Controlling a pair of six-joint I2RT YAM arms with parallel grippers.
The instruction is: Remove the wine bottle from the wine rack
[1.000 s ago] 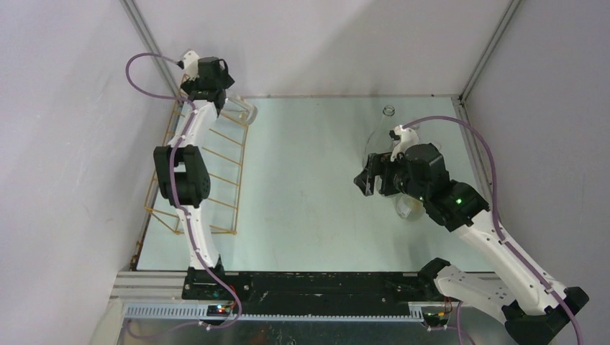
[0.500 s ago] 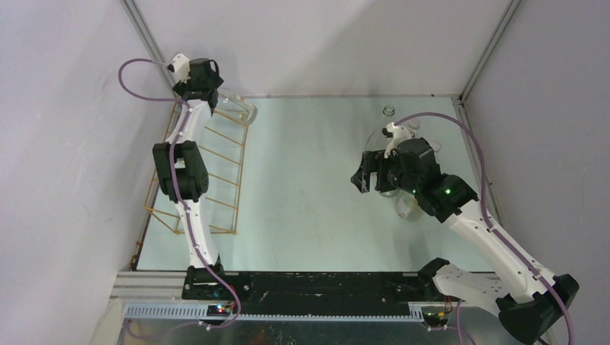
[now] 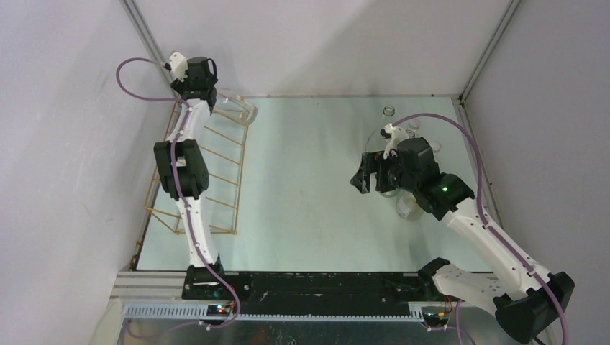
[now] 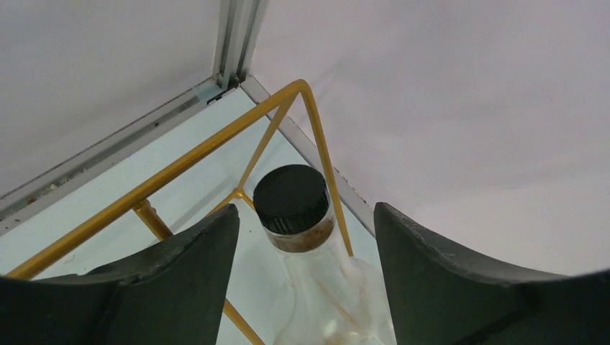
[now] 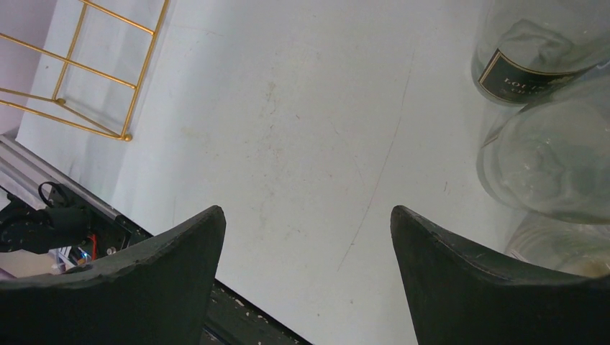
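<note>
Here the left tool [image 4: 306,212] stands open. Its two black fingers [image 4: 180,273] are spread to either side of the neck of a clear glass wine bottle with a black screw cap [image 4: 309,269], and a gap shows on each side, so neither finger touches the glass. The bottle lies on the thin gold-tan wire wine rack [image 4: 142,203] at the rack's far end. Its cap sits just below the apex of the rack's triangular end frame, near the far corner of the white enclosure walls [image 4: 467,108]. In the top view the rack runs lengthwise along the left side of the pale bench [image 3: 309,215], and its ladder-like rungs are bare on the near side of the bottle. The right tool [image 5: 306,210] hangs well apart from the rack, over the right half of the bench. It too is open, with its dark fingers wide and nothing between them but bench surface. Beyond it, on the side away from the rack, stands a cluster of clear glass bottles [image 5: 547,165], one of them bearing a dark gold-edged label [image 5: 518,72]. The rack's near corner shows at the upper left of the right wrist view.
</note>
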